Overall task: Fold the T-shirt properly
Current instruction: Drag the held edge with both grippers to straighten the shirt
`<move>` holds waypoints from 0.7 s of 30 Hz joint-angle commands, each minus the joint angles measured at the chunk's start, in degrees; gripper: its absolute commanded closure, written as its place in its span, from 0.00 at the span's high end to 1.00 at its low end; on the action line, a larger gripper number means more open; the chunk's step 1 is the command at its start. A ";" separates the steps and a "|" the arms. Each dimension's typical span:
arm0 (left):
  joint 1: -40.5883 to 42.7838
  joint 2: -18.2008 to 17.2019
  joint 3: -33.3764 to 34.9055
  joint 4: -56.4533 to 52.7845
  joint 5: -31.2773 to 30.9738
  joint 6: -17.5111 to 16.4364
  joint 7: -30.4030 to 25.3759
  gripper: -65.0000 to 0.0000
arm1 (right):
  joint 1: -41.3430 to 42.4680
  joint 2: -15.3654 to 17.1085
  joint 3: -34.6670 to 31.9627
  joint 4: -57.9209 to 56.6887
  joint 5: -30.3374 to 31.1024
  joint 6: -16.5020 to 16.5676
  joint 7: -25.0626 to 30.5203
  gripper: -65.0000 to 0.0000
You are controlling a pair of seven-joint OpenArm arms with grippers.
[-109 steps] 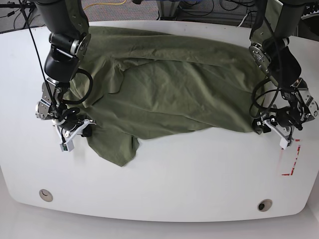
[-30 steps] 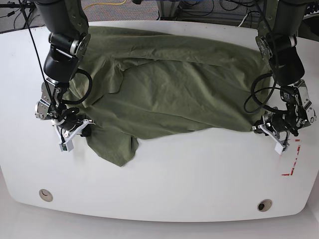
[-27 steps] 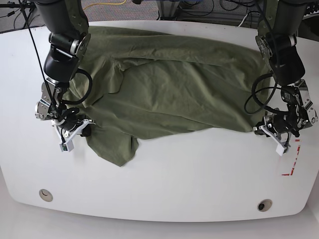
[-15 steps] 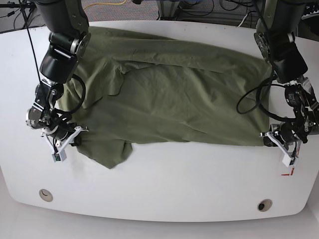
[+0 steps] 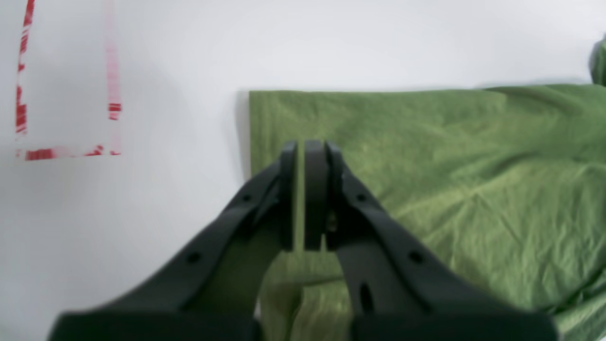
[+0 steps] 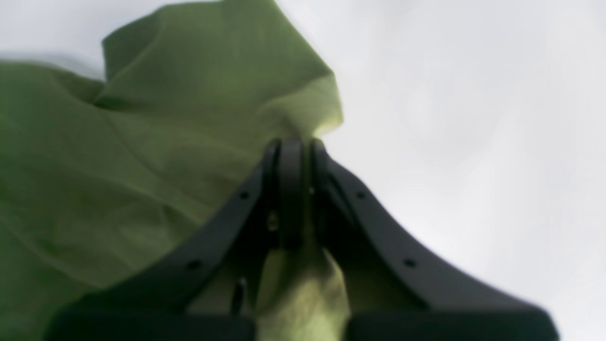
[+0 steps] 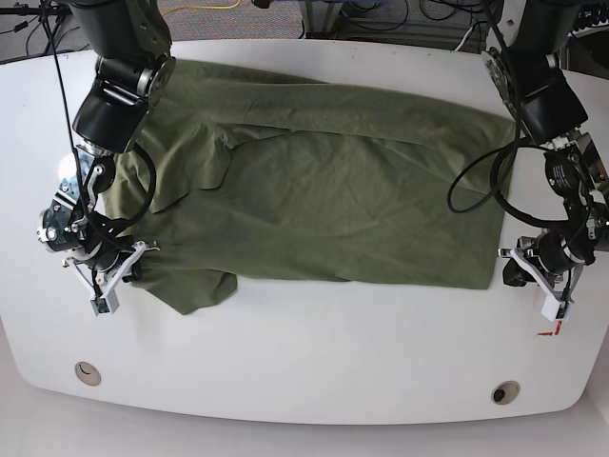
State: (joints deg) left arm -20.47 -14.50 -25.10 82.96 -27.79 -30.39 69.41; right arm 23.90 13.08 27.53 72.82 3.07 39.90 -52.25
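Lying spread across the middle of the white table (image 7: 304, 362), the olive-green T-shirt (image 7: 324, 190) reaches from the left side of the base view to the right, its lower edge running nearly straight through the centre of the frame. A loose flap of cloth hangs lower at the lower left, where the fabric bunches into a rounded point.

At the right edge of the base view, the left gripper (image 7: 519, 271) sits at the shirt's lower right corner. Its wrist view shows the dark fingers (image 5: 289, 189) pressed together with nothing between them, just off that squared corner. Red tape marks (image 5: 28, 94) lie on the bare table toward the upper left of that view, apart from the shirt.

At the left edge of the base view, the right gripper (image 7: 128, 271) meets the shirt's bunched lower left part. Its wrist view, somewhat blurred, shows the jaws closed on a fold of pale green cloth, with the rest of the fabric rising away to the upper left of the frame.
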 commanded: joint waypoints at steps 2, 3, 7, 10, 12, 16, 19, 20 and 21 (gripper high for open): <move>0.21 -0.93 -0.08 2.18 -2.06 0.02 -0.79 0.01 | -0.12 0.85 0.21 6.44 0.67 0.10 -2.39 0.02; 0.56 -1.01 -0.08 2.27 -2.06 0.02 -0.79 0.01 | -0.38 0.85 0.21 7.14 0.67 0.10 -3.09 0.02; 1.08 -1.98 -0.08 1.66 -1.62 0.19 -0.97 0.02 | -1.79 0.85 0.21 8.11 0.67 0.10 -3.79 0.02; 0.91 -1.98 -0.17 -1.07 -1.62 0.19 -1.06 0.03 | -2.23 0.85 0.21 7.84 0.67 0.10 -3.71 0.02; 0.64 -1.98 -0.17 -3.44 -1.70 0.28 -1.14 0.07 | -2.58 0.85 0.21 7.84 0.67 0.10 -3.62 0.02; -1.90 -1.98 -0.17 -8.54 -1.62 0.37 -4.04 0.27 | -2.67 0.76 0.21 7.76 0.67 0.10 -2.56 0.02; -3.49 -1.98 -0.17 -12.58 -1.62 2.30 -7.21 0.42 | -2.67 0.68 0.21 7.76 0.67 0.10 -2.56 0.02; -4.10 -1.98 -0.17 -14.52 -1.62 4.41 -8.79 0.49 | -2.67 0.68 0.21 7.76 0.67 0.10 -2.56 0.02; -4.37 -1.98 -0.17 -15.75 -1.62 5.73 -9.67 0.53 | -2.67 0.68 0.21 7.76 0.67 0.10 -2.56 0.02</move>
State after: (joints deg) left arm -22.09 -15.46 -25.10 68.84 -28.49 -28.05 63.59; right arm 19.64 12.95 27.68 79.57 3.18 39.88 -55.77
